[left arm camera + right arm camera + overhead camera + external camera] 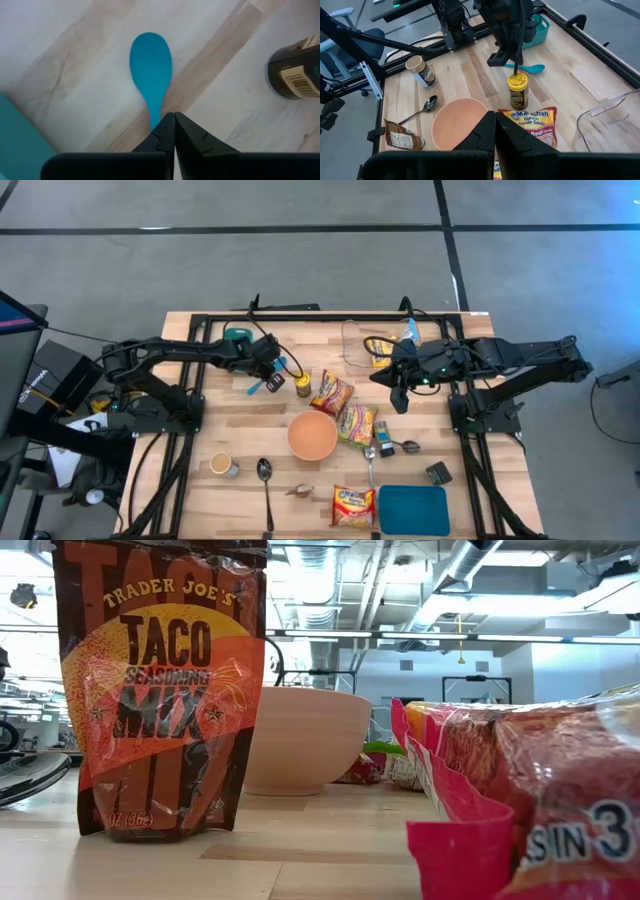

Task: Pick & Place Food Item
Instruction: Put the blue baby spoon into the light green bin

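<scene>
A blue plastic spoon (151, 65) lies flat on the wooden table, far left of centre, and also shows in the high view (258, 387). My left gripper (174, 116) is shut and points steeply down over the spoon's handle. Beside it stands a yellow-lidded jar (302, 385). Ramen packets (332, 392) (357, 423) lie flat next to a salmon bowl (312, 435). My right gripper (400, 402) hangs shut above the table right of centre, holding nothing. My left gripper's shut fingertips (167, 127) stand over the blue spoon's handle (155, 112), coming from above. The handle runs out of sight behind them. I cannot tell whether they touch it.
A taco seasoning packet (165, 690) stands upright near the front edge, beside another ramen packet (353, 505) and a blue pad (413, 510). Metal spoons (264, 470) (369, 455), a small cup (222, 465), a clear tub (365, 340) and a teal bin (240, 335) are also on the table.
</scene>
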Available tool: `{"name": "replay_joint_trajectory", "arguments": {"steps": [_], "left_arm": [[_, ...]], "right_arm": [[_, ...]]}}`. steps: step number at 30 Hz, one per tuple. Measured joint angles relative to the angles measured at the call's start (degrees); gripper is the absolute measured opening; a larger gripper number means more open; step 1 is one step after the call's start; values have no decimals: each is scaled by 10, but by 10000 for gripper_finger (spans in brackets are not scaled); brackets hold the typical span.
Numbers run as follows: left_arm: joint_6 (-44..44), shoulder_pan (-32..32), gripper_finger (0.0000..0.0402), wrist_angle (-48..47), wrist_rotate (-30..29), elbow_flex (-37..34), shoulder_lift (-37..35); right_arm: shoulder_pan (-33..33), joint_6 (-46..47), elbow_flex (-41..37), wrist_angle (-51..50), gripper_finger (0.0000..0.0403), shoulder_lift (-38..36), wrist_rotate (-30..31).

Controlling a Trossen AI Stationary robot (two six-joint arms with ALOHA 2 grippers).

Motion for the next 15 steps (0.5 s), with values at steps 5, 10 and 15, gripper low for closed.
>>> {"name": "replay_joint_trajectory", "arguments": {"steps": [5, 10, 15], "left_arm": [[0, 0, 0, 0, -4, 0, 0], [3, 7, 1, -4, -4, 0, 0], [2, 17, 10, -17, -4, 0, 0]], "right_arm": [[0, 1, 0, 0, 1, 0, 0], [0, 1, 0, 0, 1, 0, 0], [0, 1, 0, 0, 1, 0, 0]]}}
